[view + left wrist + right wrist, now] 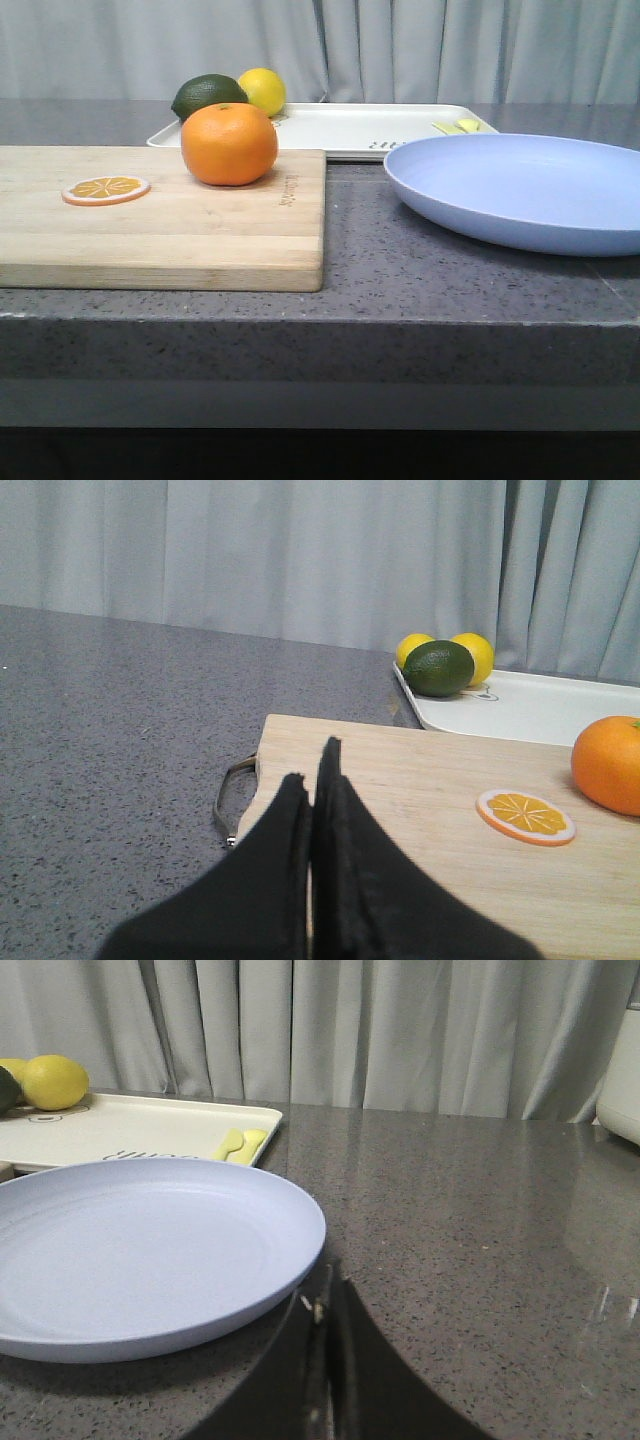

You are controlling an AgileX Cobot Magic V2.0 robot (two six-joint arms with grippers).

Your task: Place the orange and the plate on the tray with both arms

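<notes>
While resting on the far right part of the wooden cutting board [160, 215], sits the orange [229, 143], whole and round, well apart from the left gripper [315, 780] and off toward the board's opposite end from it. Hovering low over the near corner of the board, with black fingers [285, 820] pressed together and nothing between them. Lying flat on the board between those fingers and the orange: a thin orange slice [525, 816], touching neither.

Beside the board, on the speckled grey tabletop [400, 270], lies the pale lavender-blue plate [520, 190], wide and shallow. Poised just beside its near rim, above the bare tabletop: the right gripper [325, 1305], fingers [345, 1360] closed to a thin seam, gripping nothing, not visibly touching the plate.

Behind both board and plate, toward the curtain [400, 50], lies the white tray [340, 128], rectangular, low-rimmed, with small dark print and yellow-green marks. At its left end, a dark green lime [208, 96] and a yellow lemon [262, 90], with a second lemon [413, 648] behind the lime in the left wrist view. These three rest on the tray.
</notes>
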